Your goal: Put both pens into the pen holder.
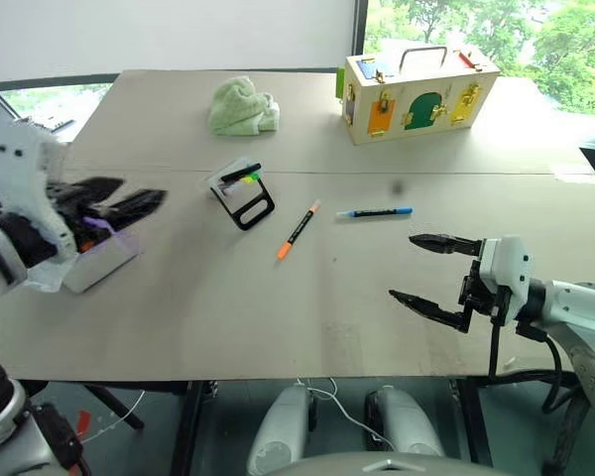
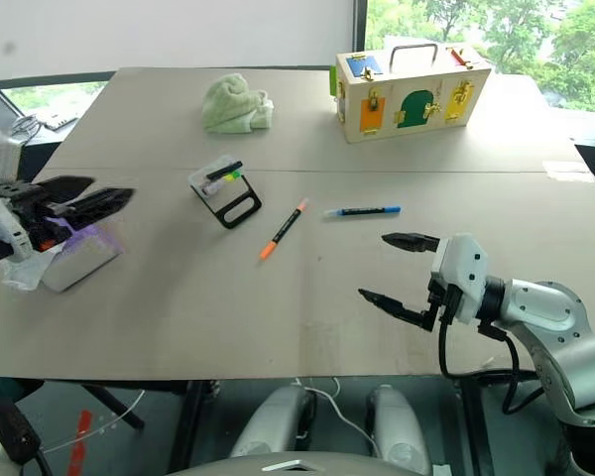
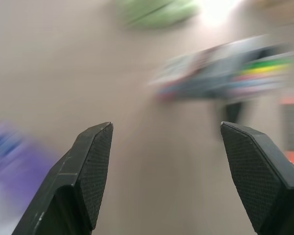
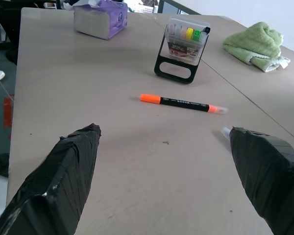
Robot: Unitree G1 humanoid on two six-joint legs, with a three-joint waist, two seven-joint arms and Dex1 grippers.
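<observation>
Both pens lie flat on the worktop [image 1: 178,327], apart: the orange-tipped pen [image 1: 297,229] just right of the pen holder [image 1: 240,192], the blue-tipped pen [image 1: 375,212] further right. The right claw [image 1: 431,271] hovers near them, fingers spread, empty. The left claw [image 1: 139,201], at far left, is parted and empty.

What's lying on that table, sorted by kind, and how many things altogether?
Loose pens: 2, orange-ended pen and blue-ended pen
Pen holder: 1
Green cloth: 1
Wooden latch box: 1
Purple tissue pack: 1
Total: 6
</observation>
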